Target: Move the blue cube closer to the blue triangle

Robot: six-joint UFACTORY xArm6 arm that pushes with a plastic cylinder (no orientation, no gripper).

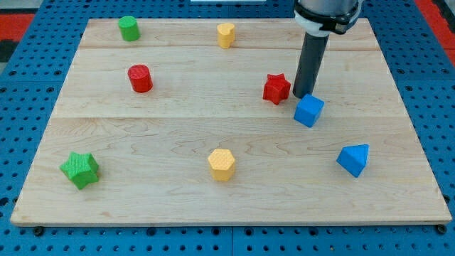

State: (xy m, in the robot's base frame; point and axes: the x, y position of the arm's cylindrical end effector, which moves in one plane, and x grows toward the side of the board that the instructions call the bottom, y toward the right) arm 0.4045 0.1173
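The blue cube (309, 111) sits right of the board's middle. The blue triangle (354, 159) lies below and to the right of it, about a block's width apart. My tip (303, 96) stands just above the cube's upper left edge, touching or nearly touching it, between the cube and the red star (276, 88). The dark rod rises from there to the view's top.
A wooden board (178, 135) holds a red cylinder (140, 78), a green cylinder (129, 28), a yellow block (225, 35) at the top, a yellow hexagon (222, 164) and a green star (79, 169). A blue pegboard surrounds the board.
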